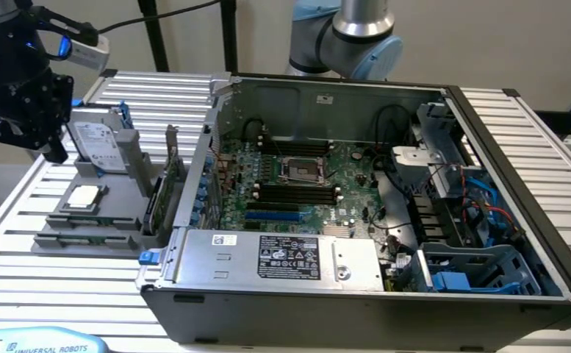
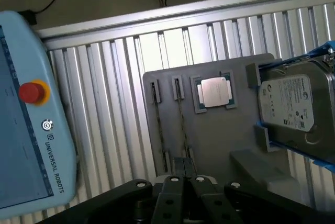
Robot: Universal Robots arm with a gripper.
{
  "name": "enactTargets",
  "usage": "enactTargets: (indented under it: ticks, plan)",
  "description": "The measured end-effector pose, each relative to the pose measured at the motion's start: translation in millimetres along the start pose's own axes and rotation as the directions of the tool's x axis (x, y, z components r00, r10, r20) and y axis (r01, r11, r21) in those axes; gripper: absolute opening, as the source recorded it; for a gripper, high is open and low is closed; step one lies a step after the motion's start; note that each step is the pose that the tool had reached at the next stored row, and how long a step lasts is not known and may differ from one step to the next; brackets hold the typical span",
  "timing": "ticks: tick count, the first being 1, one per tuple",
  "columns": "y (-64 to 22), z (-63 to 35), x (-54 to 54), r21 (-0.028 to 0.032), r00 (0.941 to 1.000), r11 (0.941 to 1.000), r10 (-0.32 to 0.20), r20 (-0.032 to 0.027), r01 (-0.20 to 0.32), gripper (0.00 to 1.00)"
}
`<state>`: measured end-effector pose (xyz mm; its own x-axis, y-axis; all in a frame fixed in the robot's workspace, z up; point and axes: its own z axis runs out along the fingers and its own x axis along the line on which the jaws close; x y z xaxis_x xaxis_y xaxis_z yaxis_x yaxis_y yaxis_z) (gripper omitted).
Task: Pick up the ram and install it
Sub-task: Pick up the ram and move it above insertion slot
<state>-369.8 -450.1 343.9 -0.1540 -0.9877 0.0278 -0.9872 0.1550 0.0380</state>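
Two ram sticks stand on edge in slots of the grey holder (image 2: 220, 140): one ram stick (image 2: 180, 122) beside the other (image 2: 157, 124). In the exterior view they show as thin green strips (image 1: 81, 240) at the holder's near end (image 1: 45, 246). My gripper (image 2: 186, 170) hangs above the holder, shut with nothing between its fingers. In the exterior view the black gripper (image 1: 54, 151) is high on the left, above the holder's far end. The black memory slots (image 1: 290, 193) lie on the motherboard inside the open computer case (image 1: 364, 301).
On the holder also sit a square silver processor (image 2: 214, 92), a hard drive (image 2: 293, 103) and an upright green expansion card (image 1: 173, 184). A teach pendant (image 2: 26, 119) lies beside the holder on the slatted table (image 2: 115, 103). The case's walls and cables surround the motherboard.
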Motion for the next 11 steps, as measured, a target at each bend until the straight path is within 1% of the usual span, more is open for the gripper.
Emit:
enactTargets:
  ticks: [3, 6, 8, 9, 11]
  plan:
    - [0.0, 1.5, -0.1, 0.0058, 0.9986, 0.9985, -0.054, -0.0015, 0.054, 0.11]
    - [-0.2, 3.7, 0.0, 0.0117, 0.9948, 0.9947, -0.102, -0.0031, 0.102, 0.11]
    - [-0.1, 5.3, 0.3, 0.0173, 0.9923, 0.9922, -0.124, -0.0036, 0.124, 0.11]
    - [0.1, 6.2, 0.7, 0.0204, 0.9912, 0.991, -0.132, -0.0032, 0.132, 0.11]
    - [0.6, 8.2, 1.8, 0.0256, 0.9897, 0.9894, -0.143, 0.0003, 0.143, 0.11]
